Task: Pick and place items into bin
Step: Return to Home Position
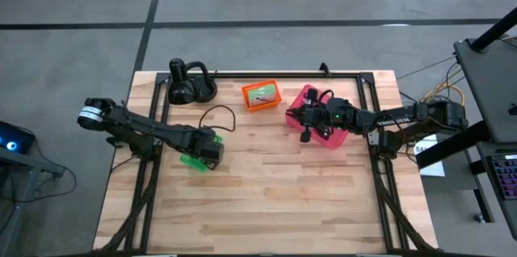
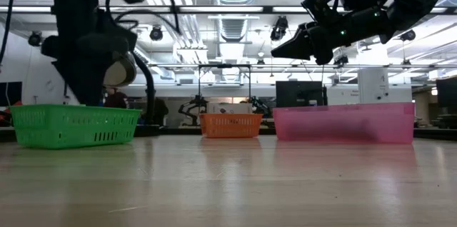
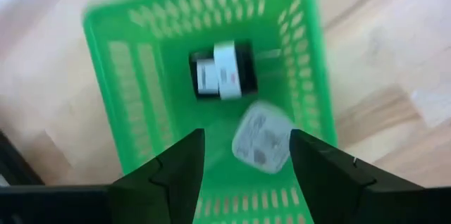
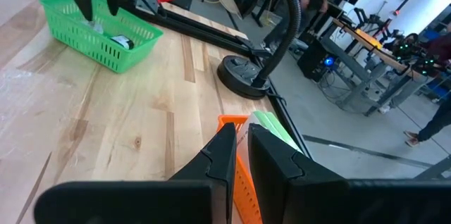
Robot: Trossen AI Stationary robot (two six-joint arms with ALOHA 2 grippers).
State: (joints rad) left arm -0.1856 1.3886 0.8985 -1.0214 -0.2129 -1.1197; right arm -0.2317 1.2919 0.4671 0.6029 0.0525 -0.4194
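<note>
The left gripper [image 3: 246, 139] hangs over the green basket [image 3: 134, 76], well apart from the orange basket [image 1: 261, 94], fingers partly open and empty. Inside the slotted plastic lie a black adapter [image 3: 222, 76] and a rounded white adapter [image 3: 262, 139]. The right gripper [image 4: 242, 136], fingers nearly together and empty, hovers above the translucent pink bin [image 2: 343, 123] beside the orange basket, which holds green packets [image 4: 271, 127].

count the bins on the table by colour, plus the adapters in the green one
green basket: 1
orange basket: 1
pink bin: 1
black adapter: 1
white adapter: 1
total: 5
</note>
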